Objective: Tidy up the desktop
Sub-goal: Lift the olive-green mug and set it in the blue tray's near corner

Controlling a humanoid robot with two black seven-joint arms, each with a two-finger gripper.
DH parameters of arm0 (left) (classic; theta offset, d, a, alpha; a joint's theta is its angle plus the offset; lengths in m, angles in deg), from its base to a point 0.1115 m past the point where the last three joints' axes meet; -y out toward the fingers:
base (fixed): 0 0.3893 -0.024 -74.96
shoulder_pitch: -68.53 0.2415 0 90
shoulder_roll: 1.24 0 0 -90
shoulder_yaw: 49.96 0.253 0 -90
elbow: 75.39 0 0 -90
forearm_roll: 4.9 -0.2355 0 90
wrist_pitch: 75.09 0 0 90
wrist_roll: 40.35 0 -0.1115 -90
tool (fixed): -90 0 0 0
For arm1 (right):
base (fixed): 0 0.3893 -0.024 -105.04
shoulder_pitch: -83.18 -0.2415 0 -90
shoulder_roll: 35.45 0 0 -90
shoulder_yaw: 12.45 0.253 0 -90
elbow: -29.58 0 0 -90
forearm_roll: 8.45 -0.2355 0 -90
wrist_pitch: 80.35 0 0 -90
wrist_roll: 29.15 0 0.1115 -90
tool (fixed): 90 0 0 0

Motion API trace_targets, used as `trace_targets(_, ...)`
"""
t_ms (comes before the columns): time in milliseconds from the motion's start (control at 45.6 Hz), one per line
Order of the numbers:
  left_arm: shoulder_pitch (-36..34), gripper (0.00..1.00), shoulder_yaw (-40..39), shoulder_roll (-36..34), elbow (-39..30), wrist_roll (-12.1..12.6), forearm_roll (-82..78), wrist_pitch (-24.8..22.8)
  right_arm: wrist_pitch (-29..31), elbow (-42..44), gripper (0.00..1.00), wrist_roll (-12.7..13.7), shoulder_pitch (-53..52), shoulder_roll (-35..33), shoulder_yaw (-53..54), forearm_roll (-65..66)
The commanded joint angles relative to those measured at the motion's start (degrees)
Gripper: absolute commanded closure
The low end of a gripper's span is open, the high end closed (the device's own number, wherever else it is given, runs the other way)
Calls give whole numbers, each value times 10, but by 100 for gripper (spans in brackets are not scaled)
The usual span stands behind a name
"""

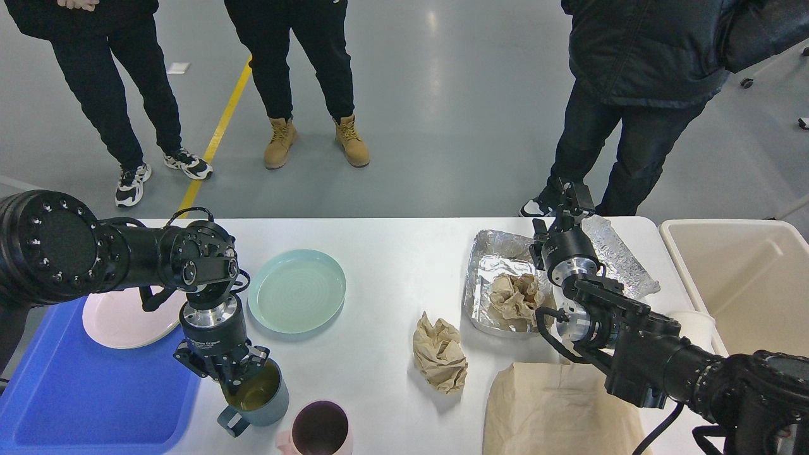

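desktop is lying under both grippers, carrying two plates, two mugs, two paper wads. left gripper is clamping a teal mug's rim; right gripper's fingers cannot be told.

White desktop, blue tray, mint plate

Two plates, two mugs, one foil tray, one bin.
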Motion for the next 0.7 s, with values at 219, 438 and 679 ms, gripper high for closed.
trace_targets(219,-45,100,1,-40,-2,-1,3,-28,0,0,0,0,0,0,0,0)
trace_targets(438,-136,100,-25,-133,-2,-1,2,-28,0,0,0,0,0,0,0,0)
trace_targets(679,-140,100,-20,-224,-1,-1,-1,-28,0,0,0,0,0,0,0,0)
